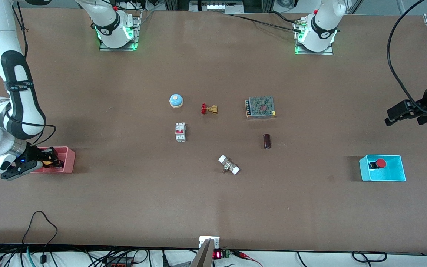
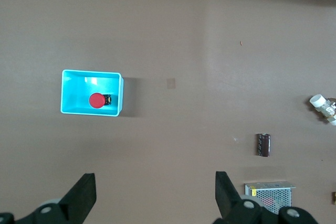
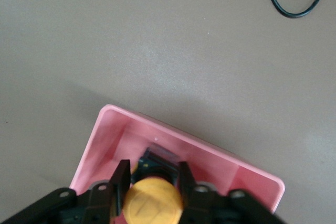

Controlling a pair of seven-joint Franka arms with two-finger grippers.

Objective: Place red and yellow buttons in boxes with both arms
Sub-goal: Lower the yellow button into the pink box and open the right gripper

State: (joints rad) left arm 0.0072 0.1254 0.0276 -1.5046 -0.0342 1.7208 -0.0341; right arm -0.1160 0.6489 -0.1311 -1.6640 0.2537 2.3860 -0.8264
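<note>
Right pincer is down inside the pink box, at the right arm's end of the surface. Its fingers sit either side of the yellow button, close against the cap. Judged a grip in the act of letting go; whether contact remains cannot be told. The button's black body points toward the box floor.

Left pincer hangs above the surface with its fingers wide apart and nothing between them, near the cyan box. The red button lies in that box, cap up, clear of the pincer. That arm is moving.

Step in hand, as judged: release of the yellow button. Recommended: spread the fingers fully before lifting, so the cap is not dragged up; rise straight, clear of the sloped pink walls, to avoid tipping the box.
</note>
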